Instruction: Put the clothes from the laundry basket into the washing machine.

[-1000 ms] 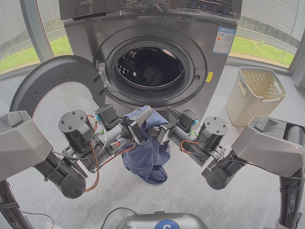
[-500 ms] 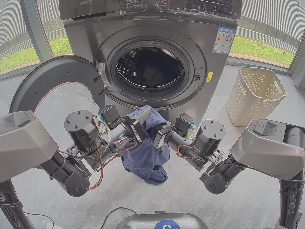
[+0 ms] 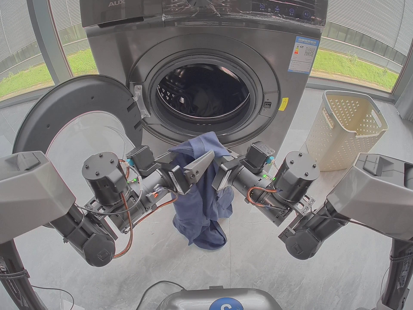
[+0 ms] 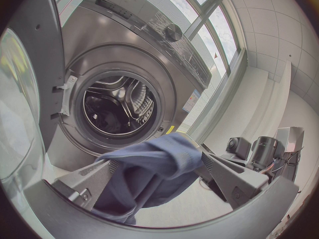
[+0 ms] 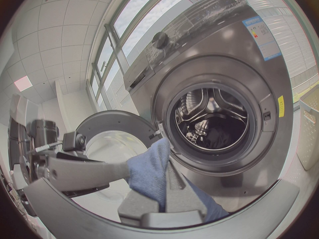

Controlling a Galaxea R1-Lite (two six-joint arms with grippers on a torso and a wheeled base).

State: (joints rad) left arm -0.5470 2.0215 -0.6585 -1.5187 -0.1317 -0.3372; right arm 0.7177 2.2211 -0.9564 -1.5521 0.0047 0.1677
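- The blue garment (image 3: 202, 194) hung at frame centre, just below the open drum (image 3: 202, 93), with its tail down by the floor.
- The right gripper (image 5: 162, 199) had its fingers pinched narrow on a fold of the garment. The left gripper (image 4: 156, 176) had its fingers spread wide, with cloth draped across them.
- Something dark already lay in the drum, so I'd guess it's partway done. This piece still needed lifting in.
- The laundry basket (image 3: 372, 121) stood at the right. I couldn't see its bottom.
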